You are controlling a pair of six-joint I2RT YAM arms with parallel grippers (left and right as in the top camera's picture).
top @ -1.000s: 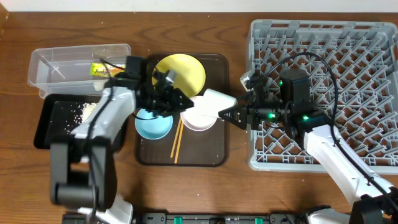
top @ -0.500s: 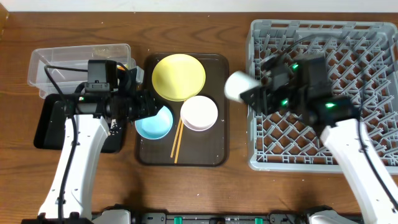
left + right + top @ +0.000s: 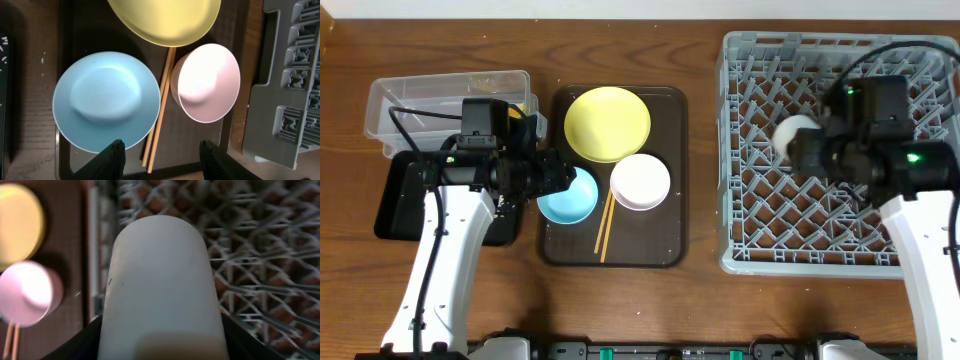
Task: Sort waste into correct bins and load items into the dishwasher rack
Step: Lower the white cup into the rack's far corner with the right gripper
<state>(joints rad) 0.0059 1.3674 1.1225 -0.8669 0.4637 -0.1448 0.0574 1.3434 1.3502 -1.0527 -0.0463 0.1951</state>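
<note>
Your right fingers (image 3: 82,345) are clamped on the small white cup (image 3: 796,135), holding it over the upper-left part of the grey dishwasher rack (image 3: 732,250) at the right of the frame. Your left fingers (image 3: 114,155) are spread and empty. They hang over the brown tray (image 3: 665,240) in the middle, to the left of the chopsticks (image 3: 161,112) that lie between the light blue bowl (image 3: 106,100) and the white bowl (image 3: 206,82). The yellow plate (image 3: 607,123) lies at the tray's top. The clear box (image 3: 410,100) and black tray (image 3: 395,200) sit on the worktop (image 3: 620,300) at the left.
</note>
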